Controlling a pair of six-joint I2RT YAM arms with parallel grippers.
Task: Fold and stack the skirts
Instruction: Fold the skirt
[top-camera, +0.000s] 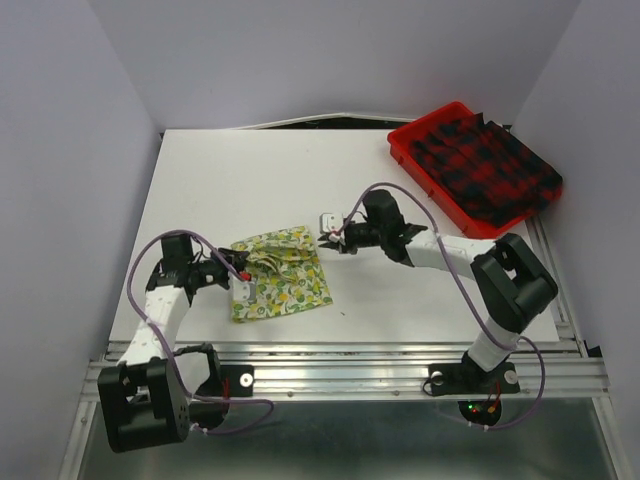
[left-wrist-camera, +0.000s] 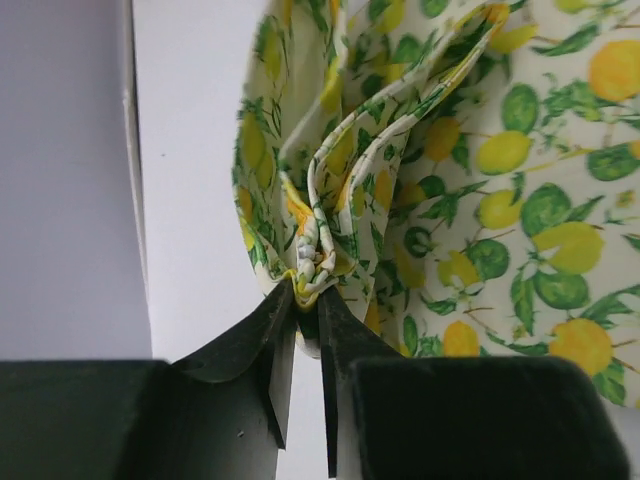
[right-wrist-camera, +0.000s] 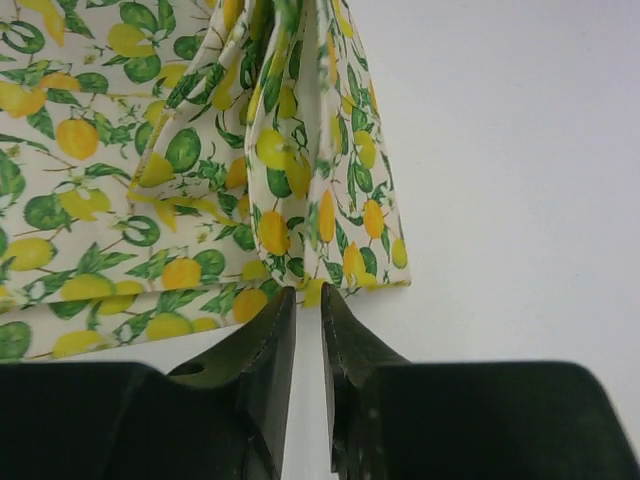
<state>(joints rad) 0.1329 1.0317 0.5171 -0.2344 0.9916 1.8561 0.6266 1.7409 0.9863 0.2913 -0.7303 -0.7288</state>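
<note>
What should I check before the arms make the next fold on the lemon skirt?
1. Left gripper has hold of the lemon skirt: ok, pinched on a bunched edge.
2. Right gripper has hold of the skirt: cannot tell; its jaws stand narrowly apart and the hem ends right at the tips.
3. Skirt lies flat: not ok, loose folds stand up between the two grippers.
4. Both grippers are at opposite ends of the same fold: ok in the top view.
5. Plaid skirt is out of the way: ok, it lies in the red tray at the far right corner.
</note>
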